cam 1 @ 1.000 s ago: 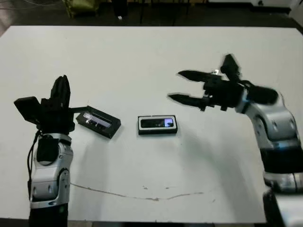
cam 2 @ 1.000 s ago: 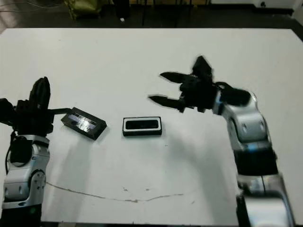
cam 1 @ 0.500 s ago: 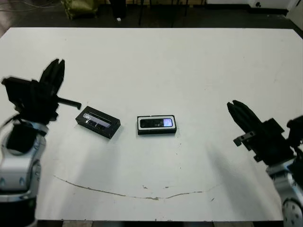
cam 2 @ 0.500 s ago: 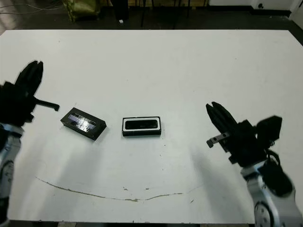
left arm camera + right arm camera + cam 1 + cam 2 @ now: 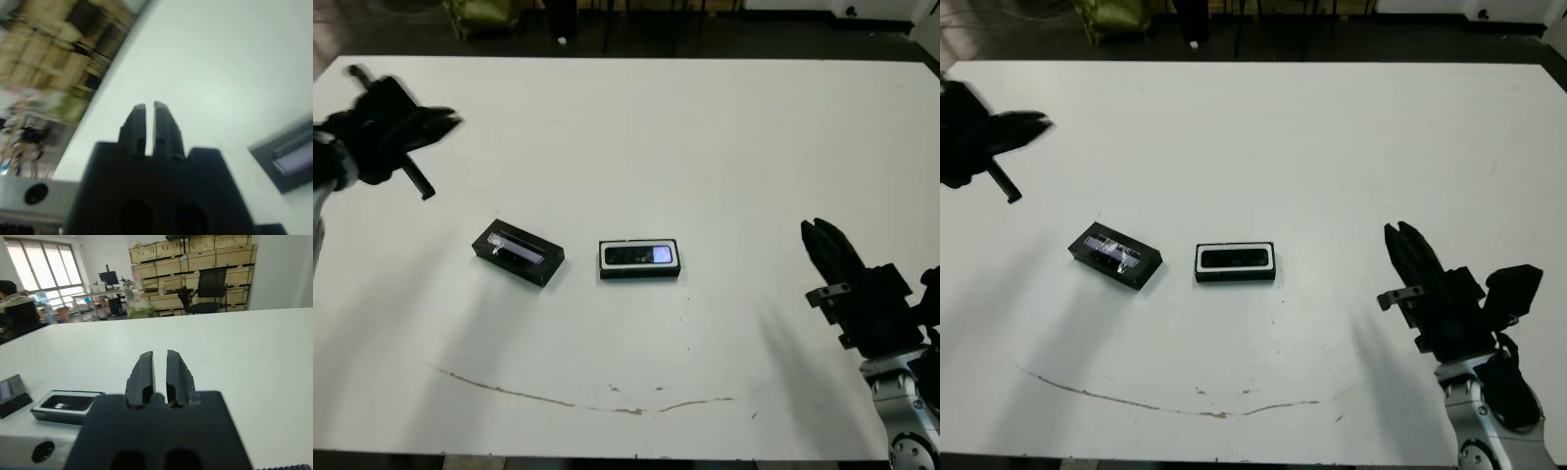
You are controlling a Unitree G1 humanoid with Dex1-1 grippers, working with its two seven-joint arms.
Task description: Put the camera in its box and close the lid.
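Fingers of both the left gripper [image 5: 145, 113] and right gripper [image 5: 160, 368] were pressed together, empty, well apart from the camera [image 5: 641, 256] lying in its box [image 5: 639, 273]; the lid [image 5: 518, 254] beside it looked light, rigid, glossy-slippery, best pinched across its narrow sides.

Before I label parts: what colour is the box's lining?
White, framing the black camera inside the box; clearest in the left eye view.

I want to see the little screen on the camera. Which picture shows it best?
The left eye view: the camera lies in the box and its bluish screen glows clearly. The right eye view shows the camera dark, with no glow. The right wrist view shows it low and sideways, only a faint glint. The left wrist view misses it.
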